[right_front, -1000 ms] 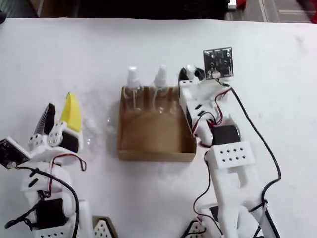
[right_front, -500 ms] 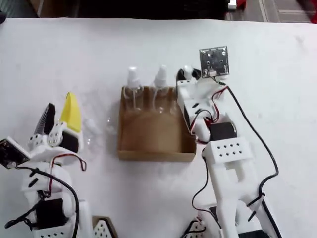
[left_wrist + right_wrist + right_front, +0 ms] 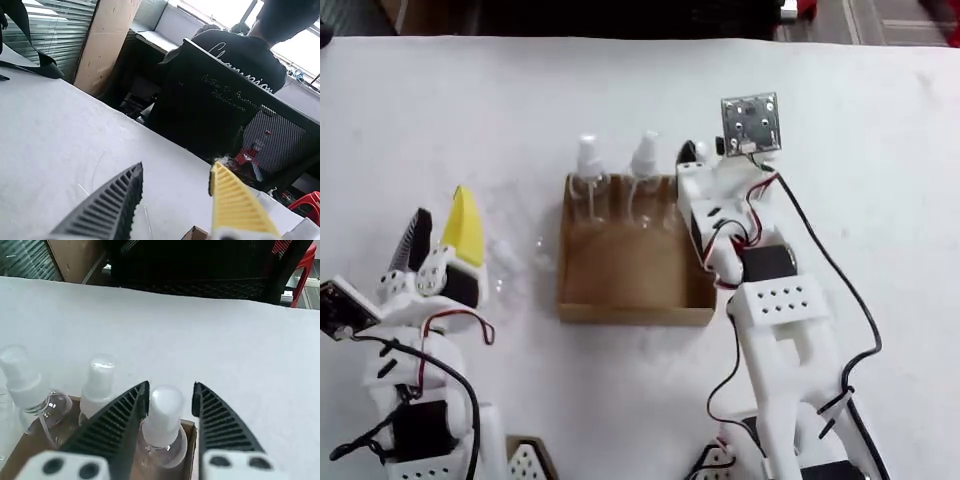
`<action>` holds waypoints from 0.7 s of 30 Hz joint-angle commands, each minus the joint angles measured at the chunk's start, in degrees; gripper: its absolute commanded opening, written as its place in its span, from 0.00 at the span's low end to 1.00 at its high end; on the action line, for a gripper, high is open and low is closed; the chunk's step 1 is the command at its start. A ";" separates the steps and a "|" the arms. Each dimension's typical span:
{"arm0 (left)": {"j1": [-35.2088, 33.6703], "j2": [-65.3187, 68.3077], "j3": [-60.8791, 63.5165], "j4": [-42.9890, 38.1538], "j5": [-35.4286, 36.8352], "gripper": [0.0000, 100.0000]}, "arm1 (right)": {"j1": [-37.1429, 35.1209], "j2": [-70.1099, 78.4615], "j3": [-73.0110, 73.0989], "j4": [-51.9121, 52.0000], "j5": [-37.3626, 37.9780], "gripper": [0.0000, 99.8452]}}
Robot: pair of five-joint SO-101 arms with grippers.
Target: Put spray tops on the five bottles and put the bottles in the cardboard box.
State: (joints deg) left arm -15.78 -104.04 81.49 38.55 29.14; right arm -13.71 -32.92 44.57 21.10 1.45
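Bottles: three clear ones: first bottle (image 3: 42, 407), second bottle (image 3: 95, 400), third bottle (image 3: 162, 442).
Spray tops: three white ones, one on each bottle: first top (image 3: 20, 372), second top (image 3: 100, 372), third top (image 3: 165, 407).
Cardboard box (image 3: 635, 290): one.
Bottles standing inside the box: three.
Loose bottles on the table (image 3: 880, 150): faint clear shapes beside the box, too faint to count.
Arms: two.
Grippers: two, the left gripper (image 3: 440, 203) and the right gripper (image 3: 171, 387).
Gripper fingers: four, namely one yellow finger (image 3: 463, 225) and three black.
Camera boards on the wrists: two, near board (image 3: 335, 308) and far board (image 3: 752, 122).
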 commanded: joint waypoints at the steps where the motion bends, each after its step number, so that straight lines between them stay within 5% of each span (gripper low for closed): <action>1: -0.40 -0.57 -1.14 0.00 0.97 0.21 | -0.13 -0.31 -1.76 -1.01 0.53 0.12; 21: -0.40 -0.57 -1.05 0.00 0.88 0.21 | -2.42 -0.66 -1.76 -1.27 0.35 0.12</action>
State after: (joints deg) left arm -15.78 -104.04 81.49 38.55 29.14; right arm -17.14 -32.92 44.57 21.10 1.45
